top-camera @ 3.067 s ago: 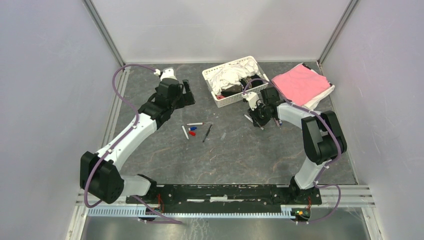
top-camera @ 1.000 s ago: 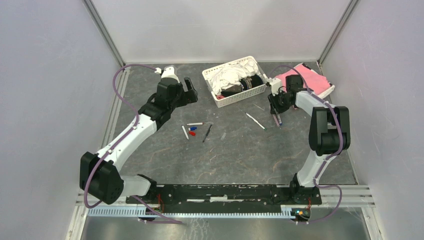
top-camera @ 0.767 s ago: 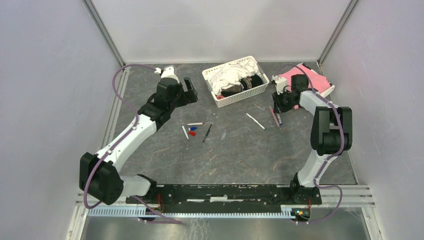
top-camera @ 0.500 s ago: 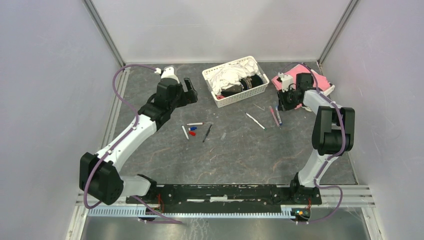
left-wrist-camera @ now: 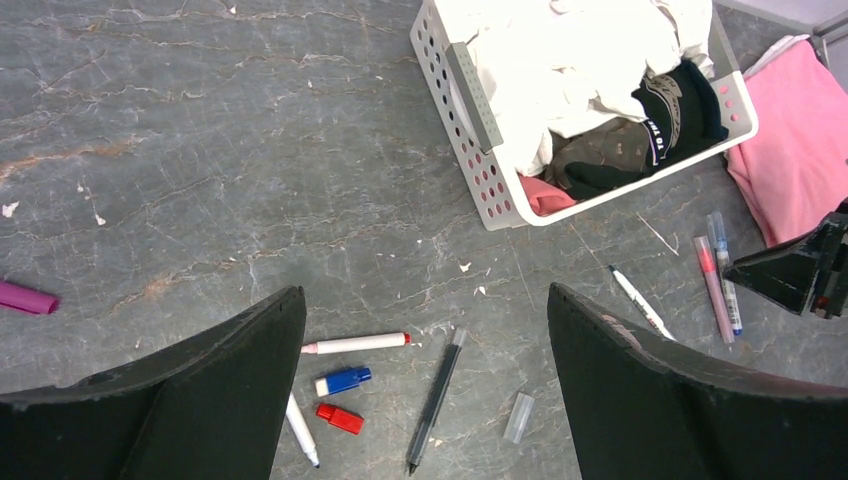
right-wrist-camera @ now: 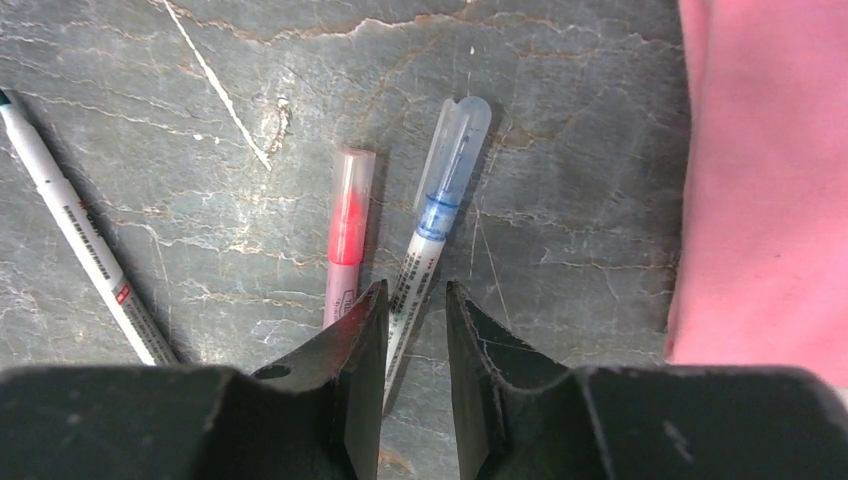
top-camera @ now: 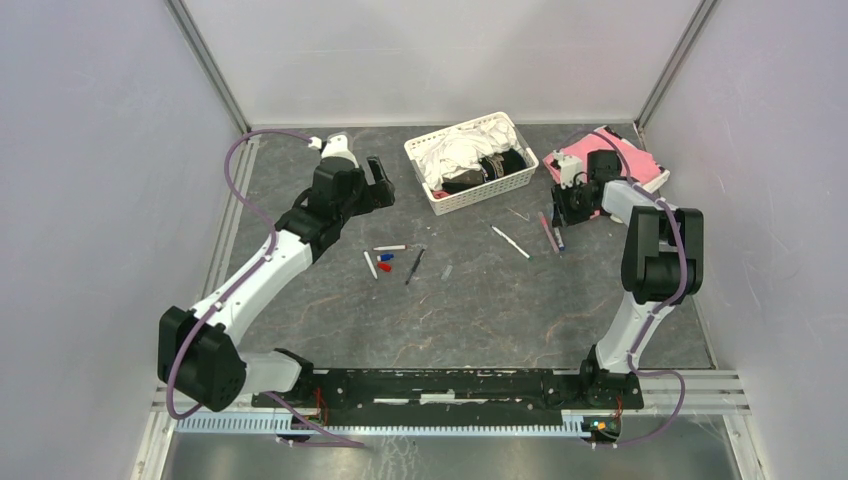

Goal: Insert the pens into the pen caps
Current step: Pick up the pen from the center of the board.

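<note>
Below my wide-open left gripper (left-wrist-camera: 424,290) lie a white pen with a red tip (left-wrist-camera: 355,343), a second white pen (left-wrist-camera: 300,432), a dark pen (left-wrist-camera: 435,398), a blue cap (left-wrist-camera: 343,380), a red cap (left-wrist-camera: 340,418) and a clear cap (left-wrist-camera: 518,417). A magenta cap (left-wrist-camera: 25,297) lies far left. My right gripper (right-wrist-camera: 415,288) hangs low at the back right, its jaws slightly apart over the barrel of a blue pen (right-wrist-camera: 440,200). That pen lies on the table under a clear cap, beside a pink pen (right-wrist-camera: 348,225). Another white pen (right-wrist-camera: 80,235) lies to the left.
A white basket (top-camera: 480,197) full of white and dark cloth stands at the back centre. A folded pink cloth (top-camera: 630,160) lies in the back right corner, close beside the right gripper (top-camera: 572,208). Metal-framed walls close in the table on three sides.
The right gripper has drifted right towards the pink cloth, and the pink and blue pens now show on the table beside it. The left arm has stayed still.
</note>
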You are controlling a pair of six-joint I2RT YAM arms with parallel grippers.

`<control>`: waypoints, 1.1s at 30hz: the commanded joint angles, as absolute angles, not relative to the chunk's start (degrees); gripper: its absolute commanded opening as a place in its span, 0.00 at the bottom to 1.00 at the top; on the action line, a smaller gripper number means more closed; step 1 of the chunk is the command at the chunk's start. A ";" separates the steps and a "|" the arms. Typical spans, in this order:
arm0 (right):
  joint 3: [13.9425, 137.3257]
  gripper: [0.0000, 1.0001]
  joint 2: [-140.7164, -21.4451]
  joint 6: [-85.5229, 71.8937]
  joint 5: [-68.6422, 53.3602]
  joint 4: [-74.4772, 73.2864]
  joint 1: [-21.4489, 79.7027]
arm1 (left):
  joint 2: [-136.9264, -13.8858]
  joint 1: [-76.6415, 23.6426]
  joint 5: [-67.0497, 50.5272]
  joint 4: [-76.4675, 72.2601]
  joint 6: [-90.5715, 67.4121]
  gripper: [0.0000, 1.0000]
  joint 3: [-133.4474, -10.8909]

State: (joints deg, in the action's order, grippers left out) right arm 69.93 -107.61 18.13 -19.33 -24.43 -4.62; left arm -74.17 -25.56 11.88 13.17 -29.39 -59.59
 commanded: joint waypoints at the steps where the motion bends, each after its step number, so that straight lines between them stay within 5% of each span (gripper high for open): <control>1: 69.97 0.33 -108.99 17.14 -18.65 -23.74 -4.49 | -72.34 -25.41 12.23 11.58 -31.64 0.95 -59.41; 8: 68.56 0.28 -108.86 18.95 -10.04 -23.60 -4.48 | -72.20 -25.42 12.39 11.34 -31.82 0.95 -59.41; 15: 67.14 0.06 -108.81 19.35 -10.29 -22.94 -4.61 | -72.66 -25.40 11.87 11.01 -31.65 0.95 -59.74; 33: 61.68 0.00 -95.99 16.84 -40.79 -13.10 -7.57 | -78.00 -25.31 -13.29 -14.39 -42.63 0.96 -54.01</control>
State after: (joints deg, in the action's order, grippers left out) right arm 64.20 -98.74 18.09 -30.83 -16.16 -7.86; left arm -76.20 -25.50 -6.55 -4.89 -36.71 -54.87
